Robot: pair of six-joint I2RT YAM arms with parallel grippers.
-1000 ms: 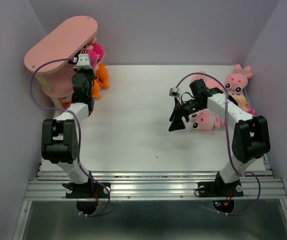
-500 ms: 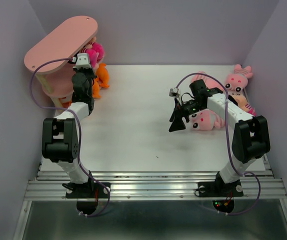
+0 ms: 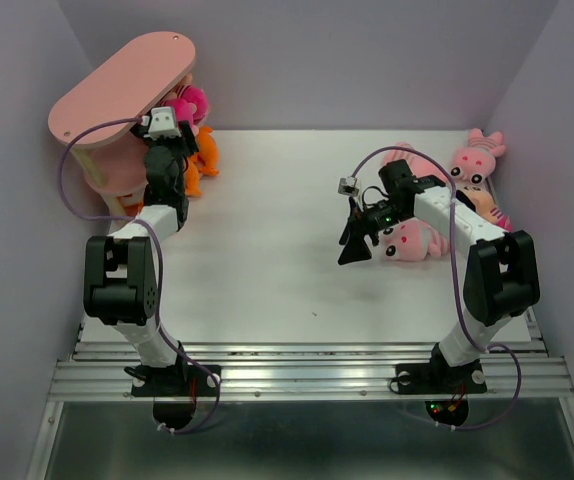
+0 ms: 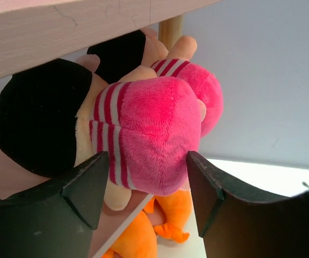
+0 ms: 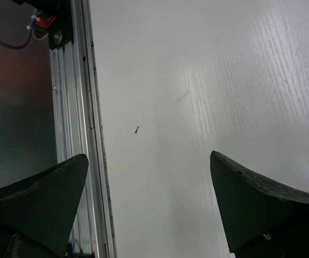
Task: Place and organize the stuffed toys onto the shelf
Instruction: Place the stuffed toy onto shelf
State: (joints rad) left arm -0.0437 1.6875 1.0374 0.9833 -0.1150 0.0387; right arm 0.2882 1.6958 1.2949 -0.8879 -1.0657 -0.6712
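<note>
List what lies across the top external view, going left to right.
pink shelf → orange toy → right gripper, jaws open → pink striped toy at the right arm → pink striped toy by the right wall

No writing, label, brand mark or number can be read in any view. The shelf point(image 3: 117, 85), the doll point(image 4: 154, 134) and the table point(image 3: 267, 250) carry no legible marking.
</note>
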